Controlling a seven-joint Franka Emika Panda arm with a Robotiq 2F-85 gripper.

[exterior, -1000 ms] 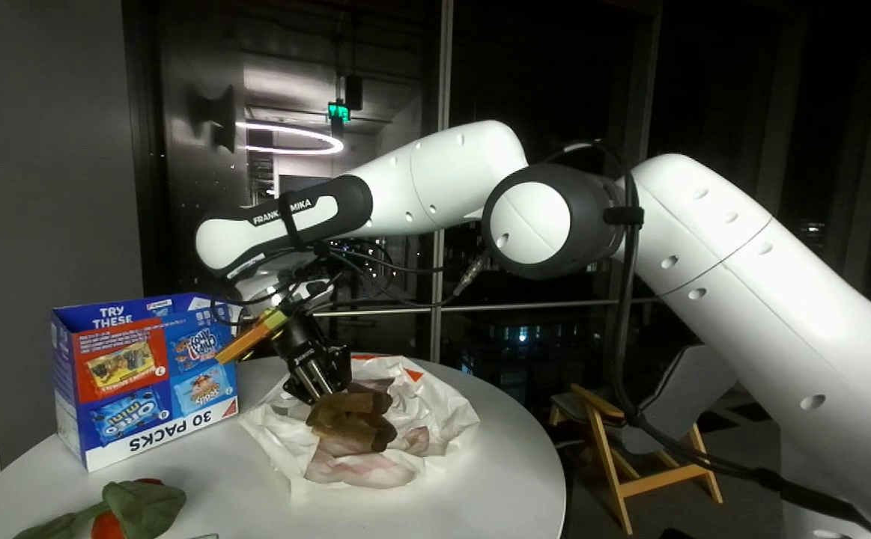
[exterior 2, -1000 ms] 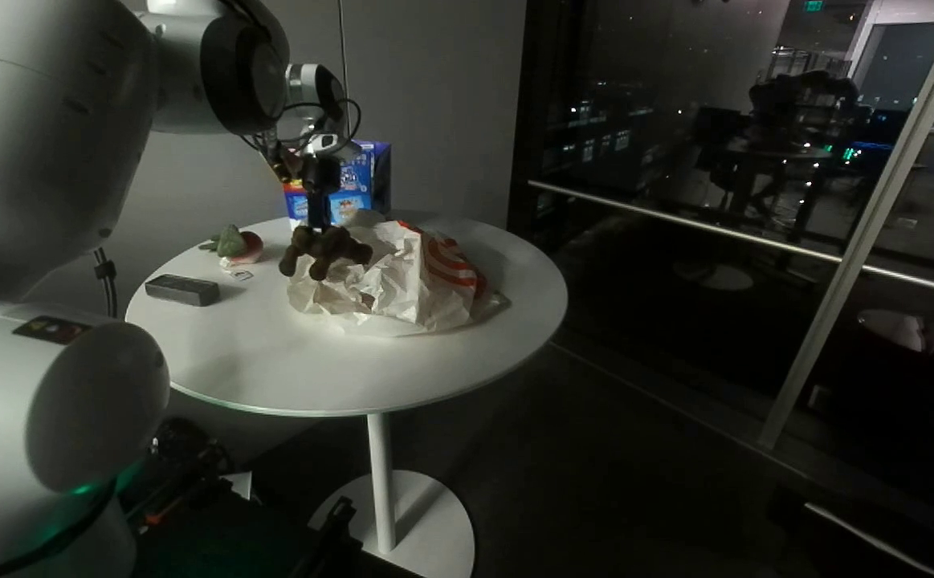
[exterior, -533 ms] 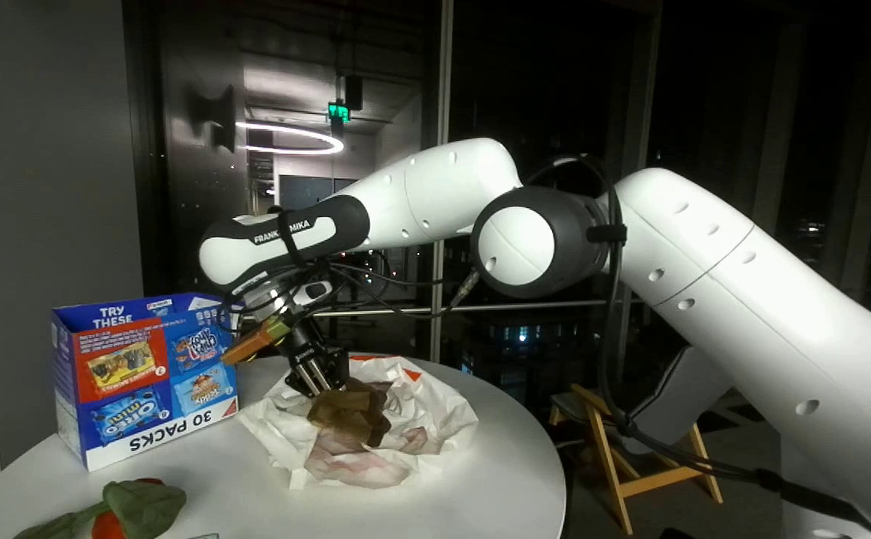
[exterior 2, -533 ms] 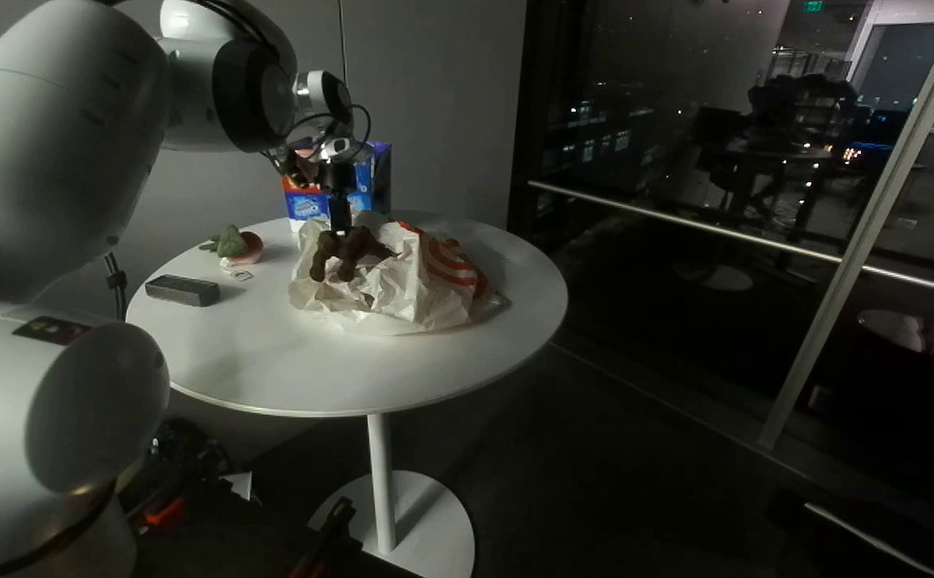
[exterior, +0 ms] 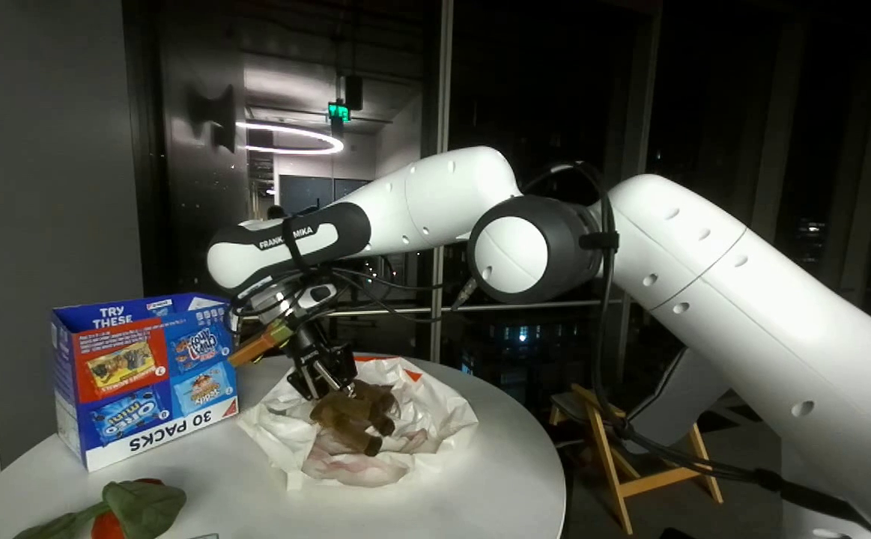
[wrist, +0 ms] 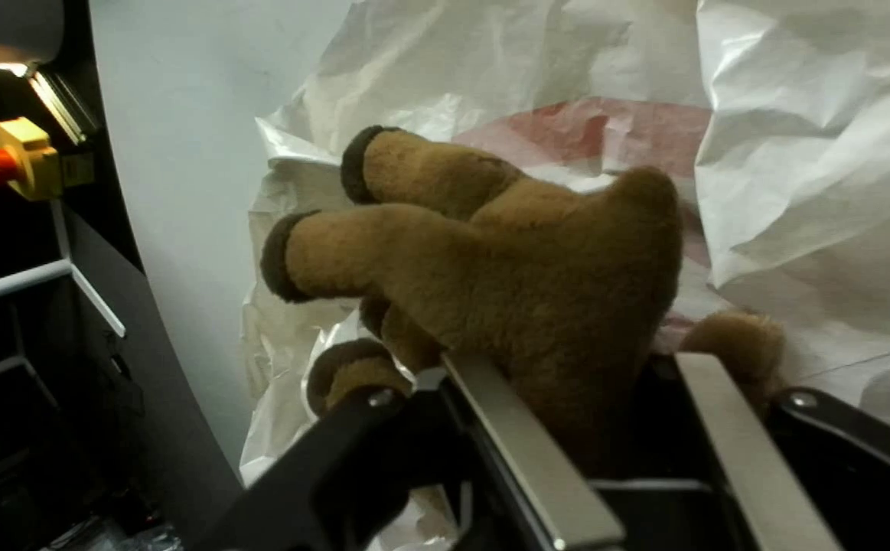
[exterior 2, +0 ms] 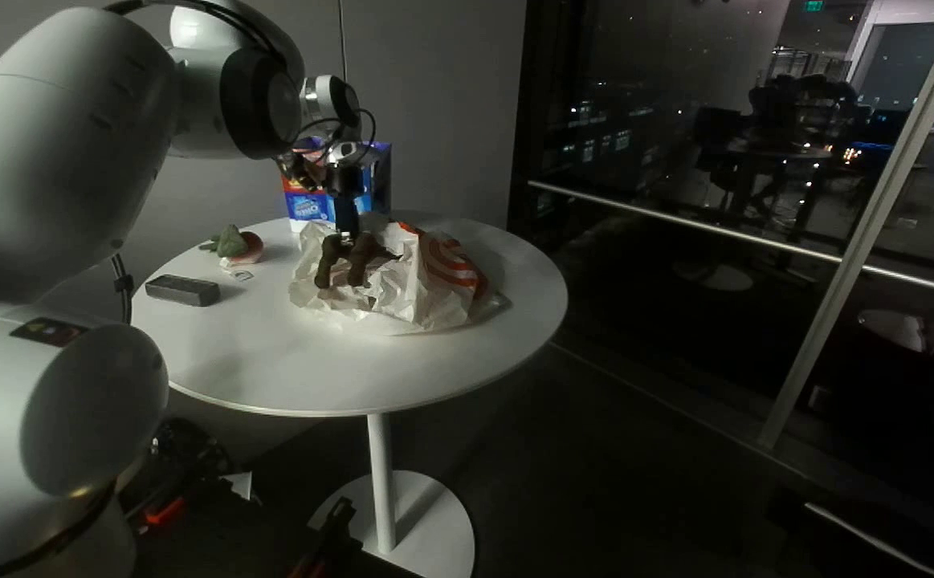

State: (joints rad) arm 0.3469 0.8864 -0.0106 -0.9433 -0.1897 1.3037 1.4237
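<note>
I count one gripper (wrist: 565, 358), one brown plush toy (wrist: 521, 268), one crumpled white bag (exterior: 446, 430) and, in both exterior views, one blue snack box (exterior: 150, 389). One wooden chair (exterior: 660, 481) I find only in an exterior view, right of the middle; one dark block (exterior 2: 182, 290) also only in an exterior view, at left. The toy is over the bag, near the middle of the wrist frame. Only this wrist view lets me see clearly its body lying between my two fingers (wrist: 533, 451), which stand partly apart; whether they are pressing it, I cannot tell.
</note>
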